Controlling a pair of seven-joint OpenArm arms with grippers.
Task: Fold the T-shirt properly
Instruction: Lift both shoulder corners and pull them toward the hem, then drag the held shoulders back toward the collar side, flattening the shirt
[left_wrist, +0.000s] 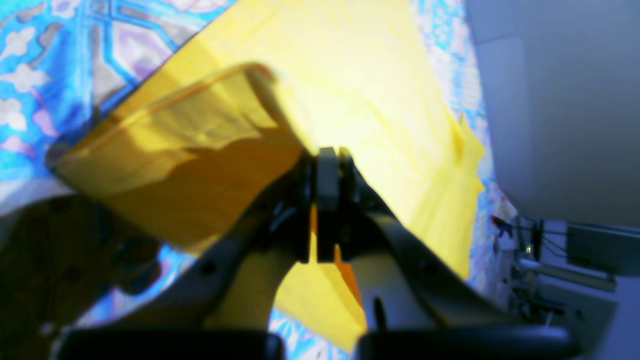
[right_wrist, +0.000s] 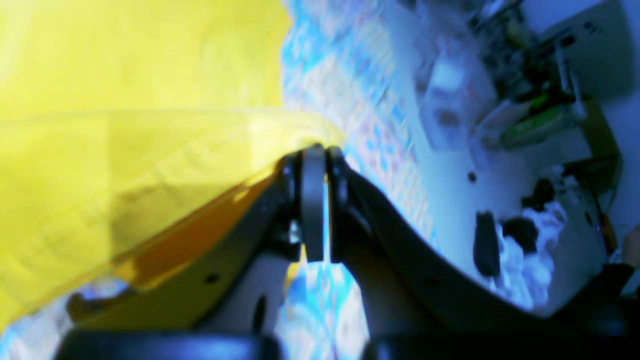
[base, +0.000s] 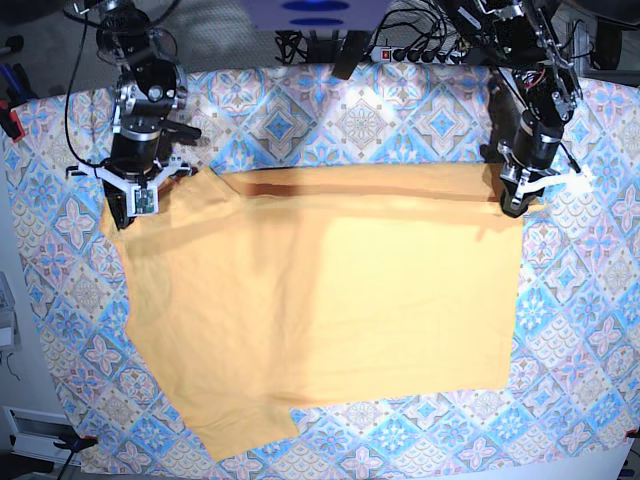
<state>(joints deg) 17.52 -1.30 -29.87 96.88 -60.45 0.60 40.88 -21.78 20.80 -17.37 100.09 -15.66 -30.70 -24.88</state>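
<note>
Blue-and-pink tile-patterned tablecloth (base: 400, 100), plain grey floor (right_wrist: 450, 190), metal-framed equipment (left_wrist: 560, 285) beyond

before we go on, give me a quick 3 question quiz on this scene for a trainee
1. True or false: both the left gripper and the right gripper are shut on the T-shirt.
2. Multiple choice: what covers the table under the shirt?
a) a plain white sheet
b) a patterned tablecloth
c) a green mat
3. Fill in the blank: the shirt's colour is ____.

Key: 1 true; 2 b; 3 yellow-orange
</note>
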